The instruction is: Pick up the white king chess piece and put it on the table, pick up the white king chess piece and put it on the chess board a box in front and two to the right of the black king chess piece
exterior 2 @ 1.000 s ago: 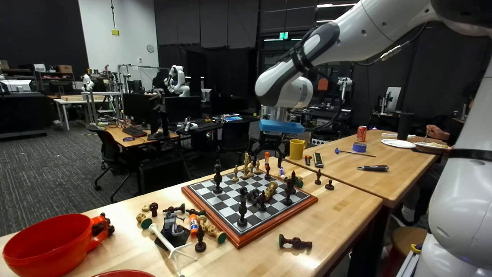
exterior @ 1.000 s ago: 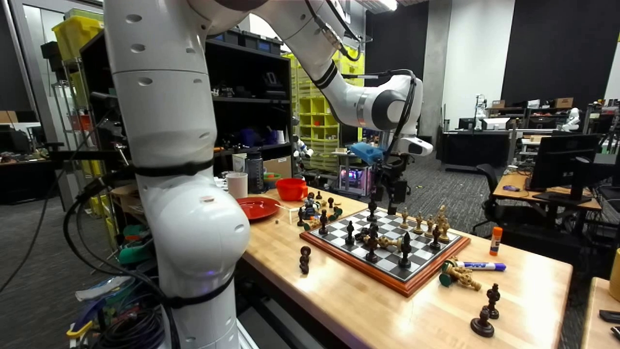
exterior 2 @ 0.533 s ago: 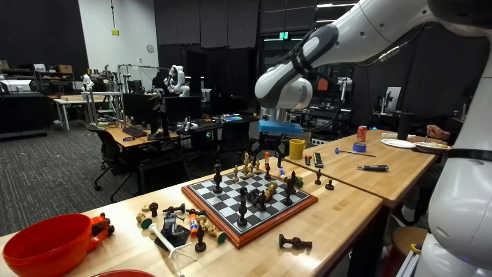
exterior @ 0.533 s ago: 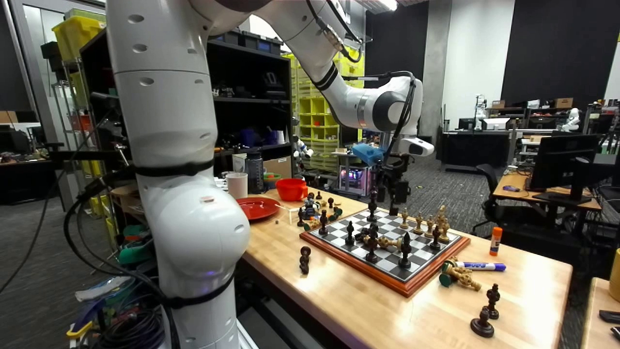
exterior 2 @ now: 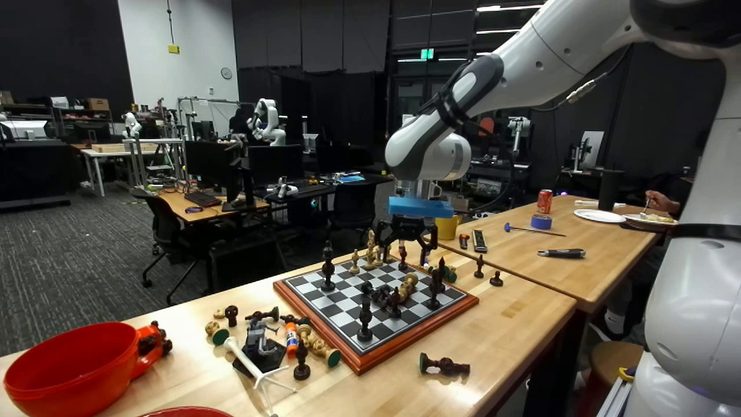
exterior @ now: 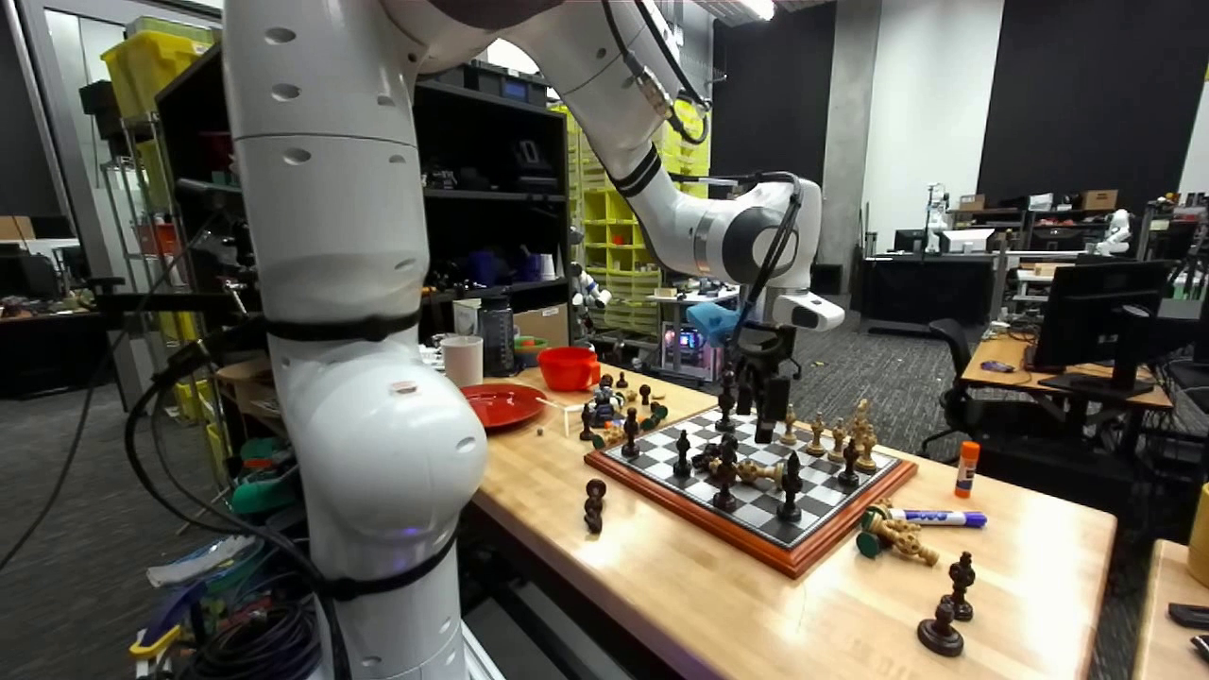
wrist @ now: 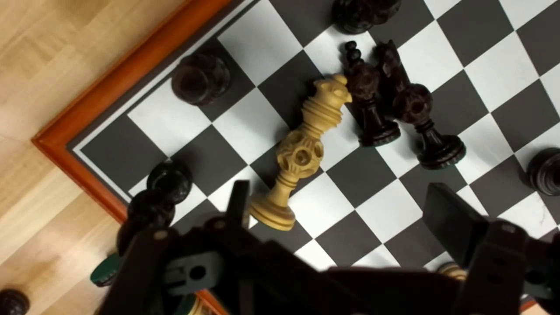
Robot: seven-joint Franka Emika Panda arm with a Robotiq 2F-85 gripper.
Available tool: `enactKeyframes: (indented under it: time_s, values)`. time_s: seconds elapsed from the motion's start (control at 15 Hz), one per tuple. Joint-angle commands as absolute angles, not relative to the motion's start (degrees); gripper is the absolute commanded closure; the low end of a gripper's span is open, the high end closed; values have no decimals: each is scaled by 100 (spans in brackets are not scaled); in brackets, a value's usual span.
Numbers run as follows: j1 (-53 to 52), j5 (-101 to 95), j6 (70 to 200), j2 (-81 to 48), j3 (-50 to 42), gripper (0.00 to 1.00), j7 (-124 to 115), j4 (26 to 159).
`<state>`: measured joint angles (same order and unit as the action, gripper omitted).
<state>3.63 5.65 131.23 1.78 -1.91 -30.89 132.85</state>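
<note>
The chess board [exterior: 699,515] lies on the tan wooden table [exterior: 661,586]. A light piece with a crowned top [wrist: 299,151] lies on its side on the board; it shows in both exterior views. A tall light piece [exterior 2: 370,250] stands at the board's far side. I cannot tell which is the white king. Several dark pieces stand on the board, a tall one [exterior 2: 328,269] among them; which is the black king is unclear. My gripper [wrist: 337,190] is open and empty above the board. In the wrist view, the lying piece's base is beside the left fingertip.
Two dark pieces [wrist: 369,105] lie close to the light lying piece, and a dark piece [wrist: 199,78] stands nearby. A red bowl [exterior 2: 75,368], a fallen dark piece [exterior 2: 444,365] and a glue stick [exterior: 966,469] are on the table around the board.
The arm has come down, and my gripper is lower over the board in both exterior views. The gripper stays open. The chess pieces have not visibly moved.
</note>
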Motion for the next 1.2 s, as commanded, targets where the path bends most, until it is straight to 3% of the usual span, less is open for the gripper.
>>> enactKeyframes:
  time_s: [0.0,0.93,1.0,1.13]
  values:
    - [340,572,13404,65,-207,0,-3364,13459]
    - [258,564,13840,-687,-290,1,-3769,13303]
    - [251,581,13873,-706,-288,25,-3741,13307]
    - [235,587,13887,-734,-292,28,-3745,13300]
